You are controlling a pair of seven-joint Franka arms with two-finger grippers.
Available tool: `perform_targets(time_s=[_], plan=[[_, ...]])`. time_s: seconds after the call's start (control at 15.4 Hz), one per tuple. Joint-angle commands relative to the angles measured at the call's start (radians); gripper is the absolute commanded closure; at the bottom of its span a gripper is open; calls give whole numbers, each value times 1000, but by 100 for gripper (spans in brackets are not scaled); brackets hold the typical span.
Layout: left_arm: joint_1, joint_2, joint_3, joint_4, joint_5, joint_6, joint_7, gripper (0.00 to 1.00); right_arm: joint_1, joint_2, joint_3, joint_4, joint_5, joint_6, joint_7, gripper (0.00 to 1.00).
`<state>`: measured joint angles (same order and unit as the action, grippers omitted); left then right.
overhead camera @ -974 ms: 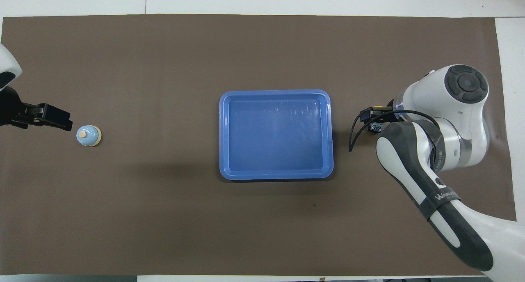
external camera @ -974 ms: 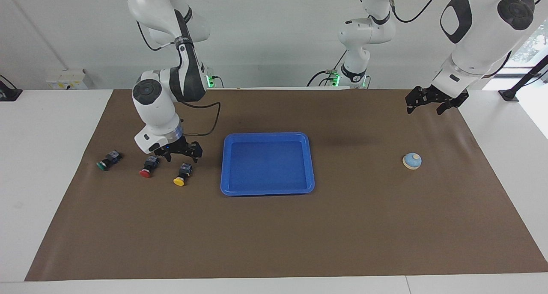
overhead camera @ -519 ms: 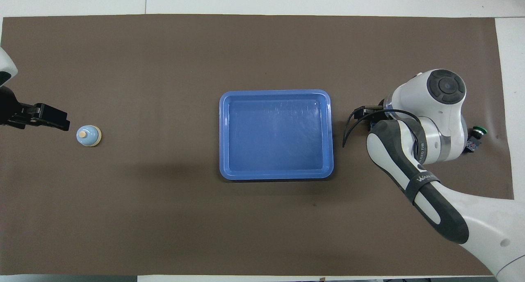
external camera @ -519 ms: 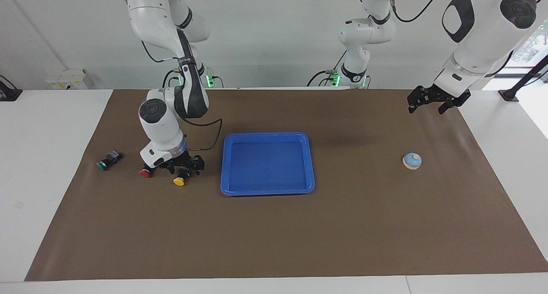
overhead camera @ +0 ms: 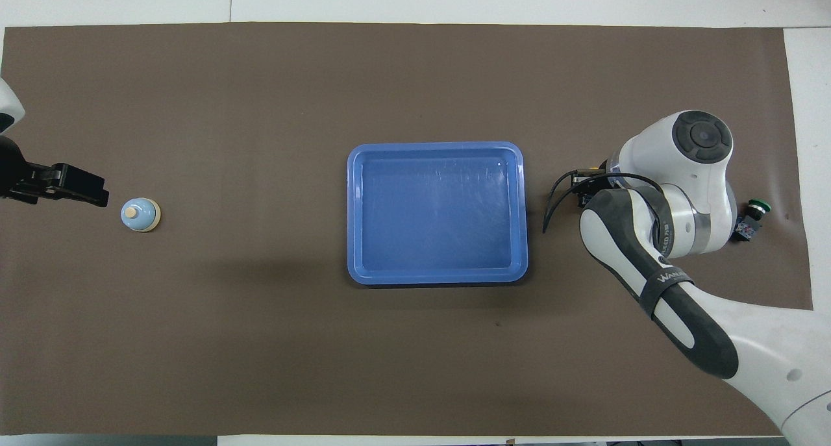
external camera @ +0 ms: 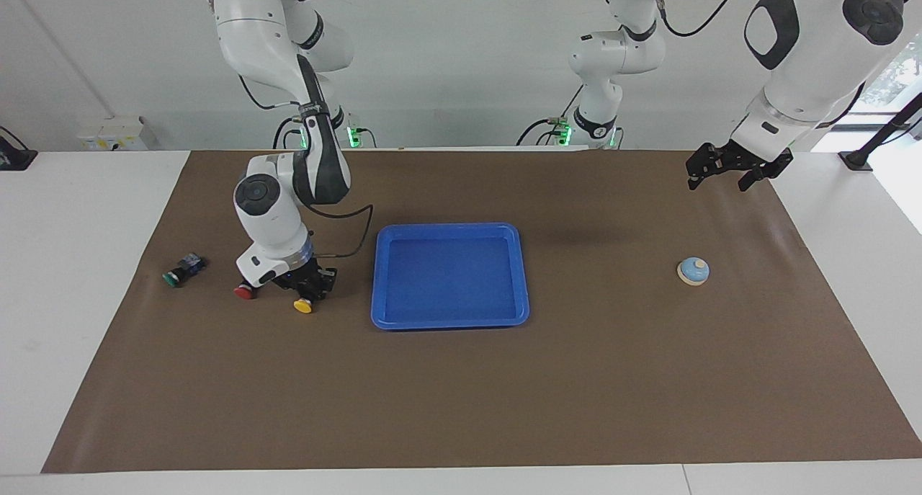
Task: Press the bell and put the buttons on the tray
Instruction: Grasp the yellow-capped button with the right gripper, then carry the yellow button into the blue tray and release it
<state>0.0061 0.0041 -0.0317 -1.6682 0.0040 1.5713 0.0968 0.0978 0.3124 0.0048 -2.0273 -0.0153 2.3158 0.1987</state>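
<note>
The blue tray [external camera: 450, 228] lies empty mid-table and also shows in the overhead view [overhead camera: 436, 146]. Three buttons lie on the mat toward the right arm's end: green [external camera: 180, 270], red [external camera: 243, 291] and yellow [external camera: 302, 306]. My right gripper [external camera: 308, 292] is down on the mat, shut on the yellow button's black body. In the overhead view the arm hides the red button and most of the yellow one; the green one [overhead camera: 753, 213] shows. The bell [external camera: 693, 271] stands toward the left arm's end. My left gripper [external camera: 715, 185] hangs open over the mat beside the bell, apart from it.
A brown mat [external camera: 461, 394] covers the table. White table margins [external camera: 86, 264] lie at each end. The right arm's wrist and cable [external camera: 353, 228] stand close to the tray's rim.
My right gripper came down over the yellow button and its fingers narrowed around the body. The left gripper stayed in place beside the bell. The tray, bell and other buttons stayed put.
</note>
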Motion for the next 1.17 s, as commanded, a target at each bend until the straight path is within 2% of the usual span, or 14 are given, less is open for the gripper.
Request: perform_targets(time_s=[0.0, 0.19, 0.39, 0.52, 0.78, 1.1], plan=[[2, -13, 3, -1, -1, -13, -8, 0, -10, -1, 8, 10, -6, -30, 7, 100], [2, -13, 3, -1, -1, -13, -8, 0, 3, -3, 8, 77, -8, -108, -1, 100], [2, -13, 3, -1, -1, -13, -8, 0, 58, 8, 9, 263, 0, -312, 1, 100], [2, -13, 3, -1, -1, -13, -8, 0, 130, 23, 9, 344, 11, -380, 13, 100], [2, -13, 3, -1, -1, -13, -8, 0, 278, 34, 8, 346, 51, -359, 115, 100], [2, -13, 3, -1, -1, -13, -8, 0, 312, 54, 8, 240, 49, -221, 119, 100]])
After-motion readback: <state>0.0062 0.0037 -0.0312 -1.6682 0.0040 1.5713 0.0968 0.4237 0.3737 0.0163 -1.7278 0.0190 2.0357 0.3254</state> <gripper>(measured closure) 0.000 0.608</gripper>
